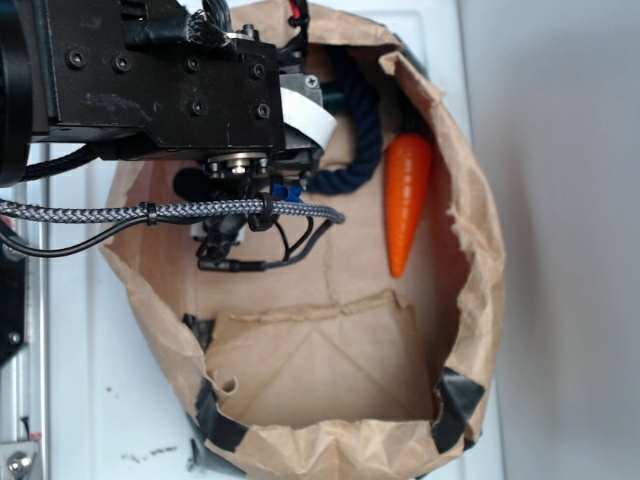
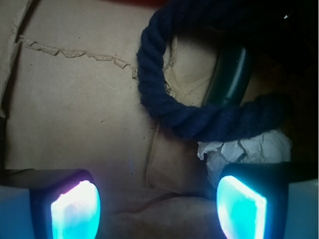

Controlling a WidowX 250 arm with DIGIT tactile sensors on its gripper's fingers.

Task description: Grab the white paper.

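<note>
The pincer [image 2: 158,204] is standing apart, gripping nothing. The white paper [image 2: 244,149] is lying at about four o'clock in the wrist view, just above one pad and seemingly touching the navy rope ring [image 2: 169,107].

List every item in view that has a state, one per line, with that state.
Black robot claw: open, fingers apart, holding nothing.
Small crumpled white paper wad: lying loose on the bag floor, partly behind the right finger, not gripped.
Dark navy rope ring: lying flat, its lower curve touching the paper.
Orange plastic carrot: lying against the bag wall.
Large brown paper bag: open, rim rolled down and torn.
</note>
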